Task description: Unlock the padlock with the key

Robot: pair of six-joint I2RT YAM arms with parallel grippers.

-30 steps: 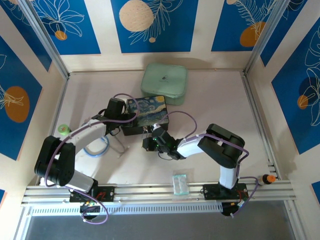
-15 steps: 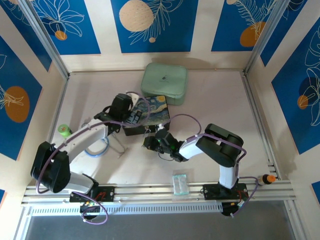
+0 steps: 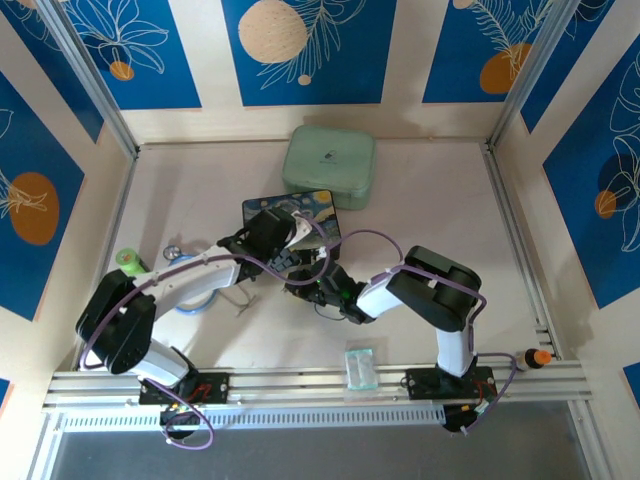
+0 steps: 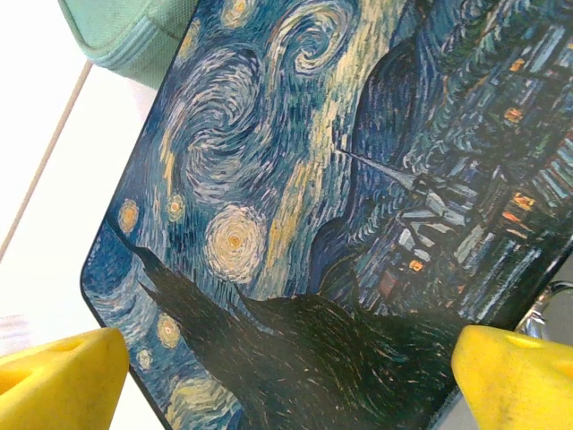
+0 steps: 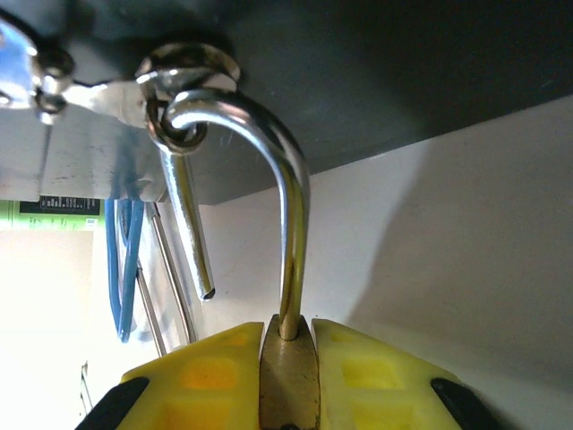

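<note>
My right gripper (image 5: 289, 336) is shut on the brass body of the padlock (image 5: 289, 376), just in front of the painted box (image 3: 312, 205). The silver shackle (image 5: 291, 206) stands open: one leg sits in the body, and the free end (image 5: 204, 287) hangs loose, hooked through the box's clasp ring (image 5: 183, 76). In the top view the right gripper (image 3: 305, 285) is at the box's near edge. My left gripper (image 4: 286, 381) is open, its yellow fingertips (image 4: 63, 376) spread above the box's lid (image 4: 313, 179), and holds nothing. The key is out of view.
A mint-green case (image 3: 328, 167) lies behind the box. A blue ring (image 3: 195, 300) and a green roll (image 3: 128, 260) lie left of it. Near the front rail is a clear packet (image 3: 360, 365). An orange-tipped item (image 3: 541, 356) sits at the far right.
My left arm has swung right from the box's left side to above its lid, and its jaws have opened a little wider. The right gripper has stayed shut on the padlock, almost still.
</note>
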